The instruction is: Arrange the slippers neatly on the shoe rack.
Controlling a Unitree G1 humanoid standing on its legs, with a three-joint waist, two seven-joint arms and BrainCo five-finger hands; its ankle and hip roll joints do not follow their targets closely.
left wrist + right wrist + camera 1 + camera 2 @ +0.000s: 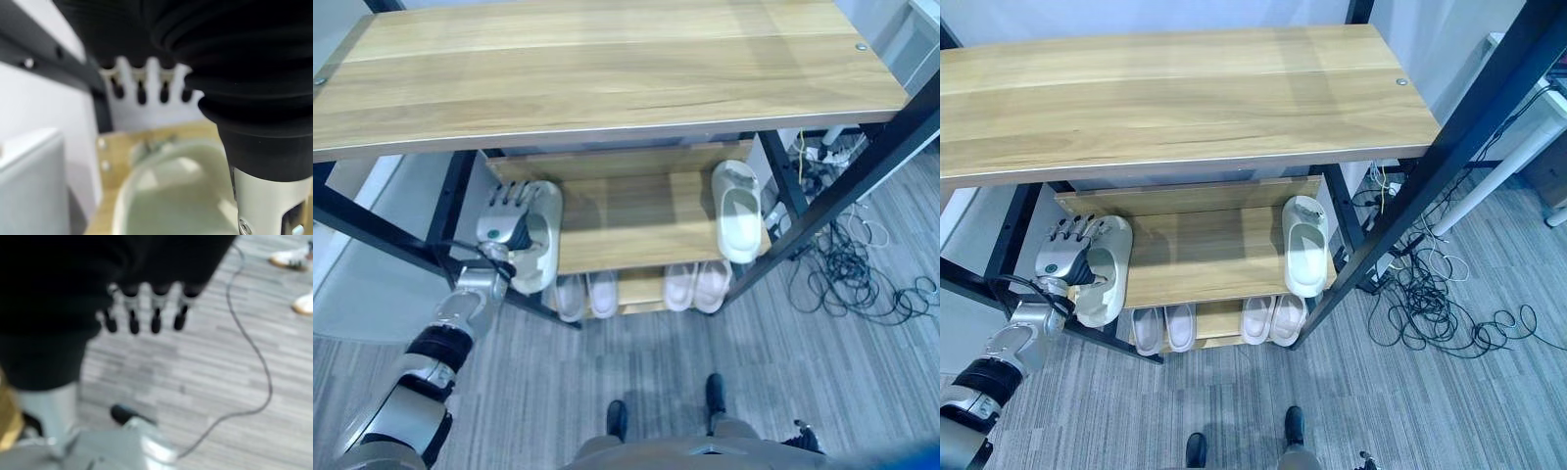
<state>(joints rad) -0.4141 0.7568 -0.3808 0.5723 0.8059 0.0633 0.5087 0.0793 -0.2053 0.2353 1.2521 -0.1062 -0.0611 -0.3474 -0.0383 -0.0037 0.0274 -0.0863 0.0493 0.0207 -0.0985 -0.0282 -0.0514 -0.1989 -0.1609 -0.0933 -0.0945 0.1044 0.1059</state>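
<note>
- The left hand (1072,257) lay over the left slipper (1108,274) at the left end of the rack's middle shelf (1205,257); its fingers (1077,231) reached straight out over the slipper's far part, loosely spread, and whether the thumb gripped the slipper could not be told.
- The right hand (142,308) hung over bare floor (205,382), fingers straight and a little apart, holding nothing.
- The right slipper (1304,245) lay at the right end of the same shelf, toe pointing far, well apart from its mate.
- Step, as I judged it: setting down or nudging the left slipper on the shelf. The next move would likely call for sliding it right toward its mate and squaring the two, without pushing it off the near edge.
- Two pale pairs (1214,321) stood on the lower shelf, partly hidden by the middle shelf.
- The top shelf (1175,93) did not hide the far part of the middle shelf.
- In the left wrist view the cover blocked the contact between palm and slipper.
</note>
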